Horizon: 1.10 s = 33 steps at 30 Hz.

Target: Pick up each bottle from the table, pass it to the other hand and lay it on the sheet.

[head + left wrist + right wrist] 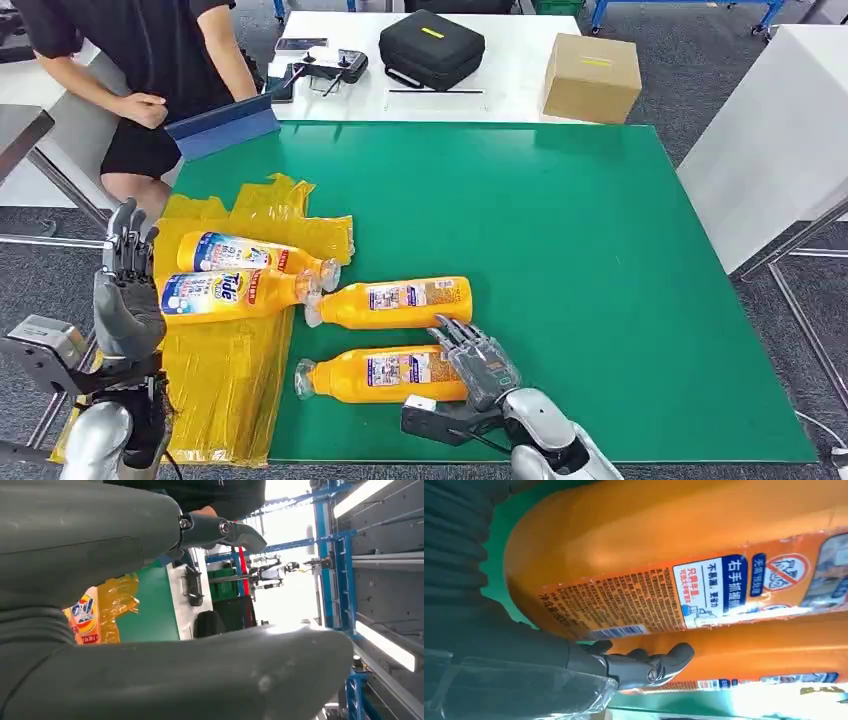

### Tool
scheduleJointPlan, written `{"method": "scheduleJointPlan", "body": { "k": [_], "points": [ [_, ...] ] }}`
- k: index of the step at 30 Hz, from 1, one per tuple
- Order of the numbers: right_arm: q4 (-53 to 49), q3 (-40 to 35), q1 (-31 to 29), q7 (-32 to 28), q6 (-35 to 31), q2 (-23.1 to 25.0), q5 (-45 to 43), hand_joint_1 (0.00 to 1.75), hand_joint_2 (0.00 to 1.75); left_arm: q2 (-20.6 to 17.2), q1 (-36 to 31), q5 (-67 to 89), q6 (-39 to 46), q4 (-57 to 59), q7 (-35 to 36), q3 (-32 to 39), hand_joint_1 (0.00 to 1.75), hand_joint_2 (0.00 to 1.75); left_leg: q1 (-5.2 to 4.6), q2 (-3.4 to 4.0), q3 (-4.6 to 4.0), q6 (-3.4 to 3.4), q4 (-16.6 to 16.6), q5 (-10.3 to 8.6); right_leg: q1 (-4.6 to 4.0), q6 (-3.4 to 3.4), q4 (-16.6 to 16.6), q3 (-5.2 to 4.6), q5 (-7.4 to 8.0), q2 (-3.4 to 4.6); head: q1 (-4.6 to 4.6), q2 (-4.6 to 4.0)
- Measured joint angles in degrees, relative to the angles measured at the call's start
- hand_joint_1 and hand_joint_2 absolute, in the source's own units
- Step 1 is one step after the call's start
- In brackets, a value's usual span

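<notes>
While four orange bottles lie on their sides on the green surface point(560, 250), two of them rest on the yellow sheet point(225, 380) and two lie on bare green just beside it. On the sheet, the far bottle point(250, 253) and the Tide bottle point(225, 294) lie side by side, caps pointing toward the middle of the surface. Off the sheet, the third bottle point(395, 302) lies with its cap near the Tide bottle's cap; whether they touch cannot be told. The near bottle point(385, 374) lies closest to the robot, cap toward the sheet. The right robot hand point(478, 362) sits at the base end of the near bottle, fingers extended over it; the right wrist view shows that bottle point(674, 555) close up with the thumb point(649, 666) beside it, and the hand is open, holding nothing. The left robot hand point(127, 290) is raised upright at the left edge of the sheet, fingers apart and holding nothing. A person point(150, 60) sits at the far left corner. On the white table point(510, 70) beyond stand a black case point(432, 48), a cardboard box point(592, 77) and a controller point(325, 68).
</notes>
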<state>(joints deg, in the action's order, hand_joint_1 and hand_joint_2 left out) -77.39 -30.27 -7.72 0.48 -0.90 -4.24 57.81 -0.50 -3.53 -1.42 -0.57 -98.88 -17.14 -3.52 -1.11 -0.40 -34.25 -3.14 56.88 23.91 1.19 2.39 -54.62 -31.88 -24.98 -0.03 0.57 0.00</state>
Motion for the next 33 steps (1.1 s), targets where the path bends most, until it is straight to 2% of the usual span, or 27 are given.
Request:
{"method": "scheduleJointPlan", "body": {
  "k": [6, 12, 23, 24, 25, 33],
  "points": [
    [3.15, -2.1, -2.14, -0.26, -0.11, 1.4, -0.59, 0.0, 1.75, 0.02, -1.1, -0.94, 0.63, 0.87, 0.15, -0.15, 0.0, 0.0, 0.0, 0.08, 0.09, 0.0, 0.0, 0.0, -0.01, 0.0, 0.0, 0.04, 0.0, 0.02, 0.0, 0.0],
    [3.36, -4.87, -1.88, 1.25, 0.83, 2.93, 0.26, 0.0, 1.75, 0.02, -1.01, -1.22, 1.79, 0.94, 0.17, -0.44, 0.0, 0.0, 0.05, 0.1, 0.1, 0.01, 0.0, 0.01, -0.05, -0.01, 0.0, 0.04, 0.0, 0.02, -0.02, 0.0],
    [6.53, -8.55, -4.61, 4.87, 3.8, 4.98, 5.79, 0.0, 1.75, 0.09, 0.01, -1.6, 2.12, 0.94, 0.2, -0.42, 0.0, 0.0, 0.14, 0.19, 0.44, 0.13, -0.01, 0.09, -0.05, -0.06, 0.02, 0.22, 0.01, 0.14, 0.0, 0.0],
    [6.97, -8.87, -4.89, 4.98, 3.85, 5.11, 5.97, 0.3, 1.75, 0.09, 0.06, -1.62, 2.1, 0.94, 0.2, -0.42, 0.0, 0.0, 0.16, 0.18, 0.5, 0.14, -0.01, 0.1, -0.05, -0.07, 0.02, 0.21, 0.01, 0.15, 0.0, 0.0],
    [7.36, -9.13, -5.18, 5.05, 3.89, 5.24, 6.16, 1.75, 1.75, 0.11, 0.07, -1.64, 2.1, 0.94, 0.2, -0.39, 0.0, 0.0, 0.17, 0.18, 0.56, 0.19, -0.01, 0.13, -0.05, -0.08, 0.02, 0.21, 0.01, 0.17, 0.0, 0.0],
    [8.92, -10.56, -5.84, 5.77, 4.26, 5.64, 7.34, 1.75, 1.75, 0.24, 0.06, -1.64, 2.12, 0.92, 0.22, -0.09, 0.0, 0.0, 0.34, 0.18, 1.02, 0.47, -0.04, 0.31, -0.08, -0.46, 0.05, 0.15, -0.09, 0.27, -0.04, 0.0]
  ]
}}
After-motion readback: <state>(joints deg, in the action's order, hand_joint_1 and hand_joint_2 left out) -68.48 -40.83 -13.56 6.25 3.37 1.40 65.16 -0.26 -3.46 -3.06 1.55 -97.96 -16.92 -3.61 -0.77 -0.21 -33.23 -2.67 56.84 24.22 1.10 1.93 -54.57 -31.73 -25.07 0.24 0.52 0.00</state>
